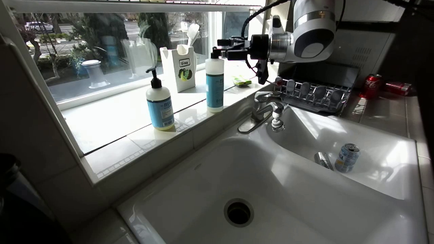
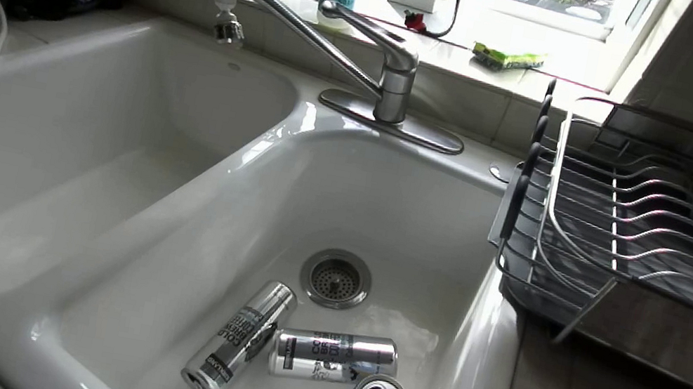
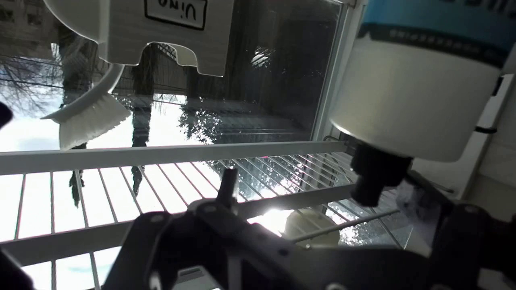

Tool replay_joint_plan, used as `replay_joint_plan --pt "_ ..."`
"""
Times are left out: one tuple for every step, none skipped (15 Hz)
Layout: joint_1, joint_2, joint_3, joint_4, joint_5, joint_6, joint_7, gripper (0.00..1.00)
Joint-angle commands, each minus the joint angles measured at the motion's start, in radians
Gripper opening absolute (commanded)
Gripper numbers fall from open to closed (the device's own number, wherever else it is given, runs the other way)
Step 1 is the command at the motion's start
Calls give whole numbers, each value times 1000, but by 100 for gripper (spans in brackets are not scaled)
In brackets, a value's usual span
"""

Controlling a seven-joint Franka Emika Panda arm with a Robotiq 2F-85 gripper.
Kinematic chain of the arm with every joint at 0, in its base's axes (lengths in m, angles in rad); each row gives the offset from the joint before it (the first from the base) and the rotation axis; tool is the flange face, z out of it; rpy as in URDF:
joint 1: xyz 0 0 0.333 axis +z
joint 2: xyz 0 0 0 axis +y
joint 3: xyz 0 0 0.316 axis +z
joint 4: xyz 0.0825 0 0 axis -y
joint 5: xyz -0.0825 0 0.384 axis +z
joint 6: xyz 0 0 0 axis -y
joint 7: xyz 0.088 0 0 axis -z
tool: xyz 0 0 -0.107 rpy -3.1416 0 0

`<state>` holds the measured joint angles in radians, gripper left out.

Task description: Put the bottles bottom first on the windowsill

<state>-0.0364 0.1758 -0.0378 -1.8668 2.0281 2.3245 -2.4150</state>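
- The white sink (image 1: 176, 210) lies nearest, below the windowsill (image 1: 118, 152).
- On that windowsill stands the pump bottle (image 1: 160, 108), upright, well apart from the tool (image 1: 223, 48).
- Farther along it, the slimmer bottle (image 1: 214, 88) also stands upright, its dark cap (image 3: 379, 167) just beside the tool; whether they touch, I cannot tell.
- At about that cap's height, the tool hangs unclenched, its fingers spread apart.
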Motion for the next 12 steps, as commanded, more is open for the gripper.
replay_joint_plan --pt "36 -101 -2 -50 -110 156 46 100" --pt "43 -120 3 -56 -158 206 72 100" --pt "48 -142 9 -66 -200 246 99 100" --pt "52 -161 15 -74 -243 287 130 100" --pt "57 -184 23 -92 -306 323 179 100" --pt "61 -208 31 -112 -360 358 222 100" --pt "65 -231 39 -137 -440 382 292 100" --pt "66 -255 48 -161 -506 405 353 100" --pt "67 -280 57 -207 -599 412 422 100" --pt "65 -301 65 -227 -676 414 491 100" --pt "61 -320 71 -257 -757 407 564 100" --pt "57 -340 76 -281 -836 390 632 100"
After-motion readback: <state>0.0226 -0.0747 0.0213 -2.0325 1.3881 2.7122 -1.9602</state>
